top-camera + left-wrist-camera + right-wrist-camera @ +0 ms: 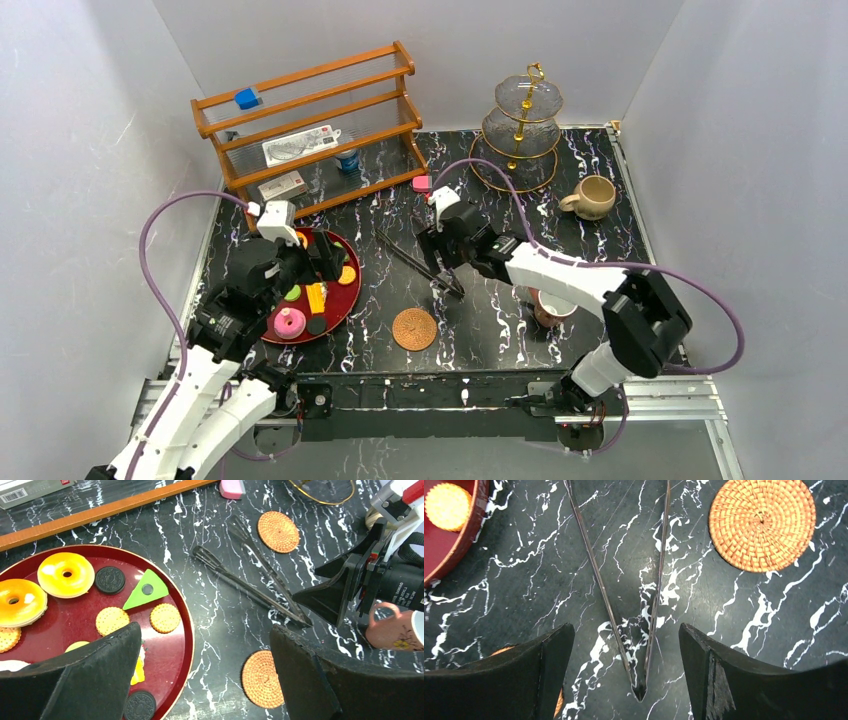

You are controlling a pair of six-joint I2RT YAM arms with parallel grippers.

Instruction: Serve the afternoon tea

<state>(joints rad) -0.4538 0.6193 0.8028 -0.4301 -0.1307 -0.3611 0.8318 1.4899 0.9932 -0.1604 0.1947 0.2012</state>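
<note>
Nearest the arm bases, one round woven coaster [414,328] lies flat on the black marbled worktop [480,320]. To its right the pinkish-brown cup [550,308] stands upright, partly covered by the right arm. To the left sits a round red tray [65,612] carrying the pastries: a pink donut [290,322] at its near side, a yellow piece [316,297], orange cookies [165,617], a green wedge [145,590], black discs [110,580] and two yellow-glazed rings [66,574]. The left gripper [205,645] hangs over the tray's right rim with its jaws spread wide, holding nothing. Mid-worktop lie black tongs [418,264], arms splayed. The right gripper [625,630] hovers above their joined end, jaws wide on either side of it without touching. A second coaster [762,525] lies beside the tongs. Farther back, the beige mug [592,197] stands at the right, near a glass three-tier stand [520,125]. A small pink block [421,184] and a wooden shelf rack [310,120] are at the rear.
</note>
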